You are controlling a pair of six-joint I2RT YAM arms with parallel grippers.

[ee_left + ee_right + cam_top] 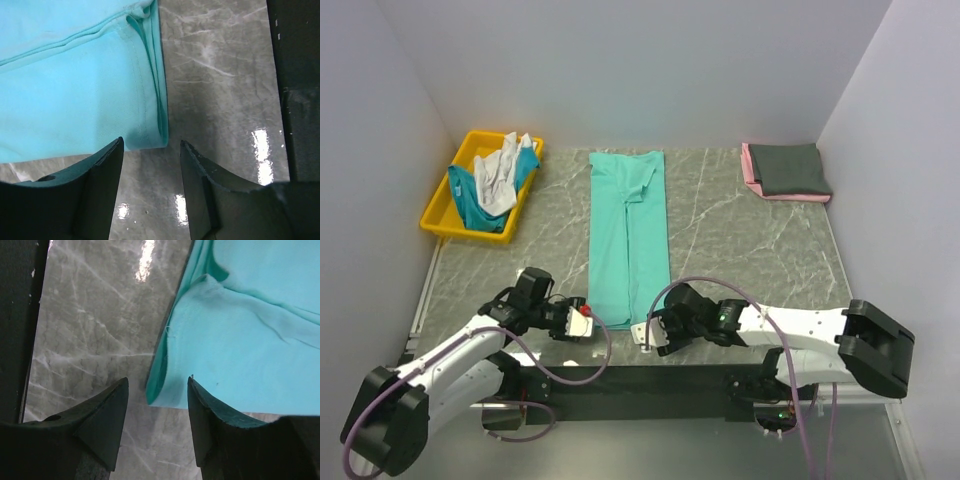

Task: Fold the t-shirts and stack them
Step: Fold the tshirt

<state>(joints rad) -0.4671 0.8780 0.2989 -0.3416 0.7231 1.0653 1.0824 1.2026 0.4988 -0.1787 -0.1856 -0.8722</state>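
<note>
**Left gripper** [151,146]: jaws spread, nothing between them. It is poised at the near left corner of the sea-green shirt [628,240], probably to pinch the hem.

**Right gripper** [157,382]: jaws likewise apart and empty, lined up on the near right corner.

**Sea-green shirt**: lies in the middle of the table [740,250] as a long narrow strip with its sides folded inward. The near hem sits at both grippers, apparently ready for a fold away from the arms.

**Dark grey shirt** [795,168]: folded, resting on the pink shirt [750,170] in the far right corner. This is presumably the stack.

**Yellow bin** [437,205]: far left. It holds the white shirt [498,172] and the teal shirt [470,205], both crumpled and not yet folded.

Five t-shirts [628,235], one yellow bin [437,212]
</note>
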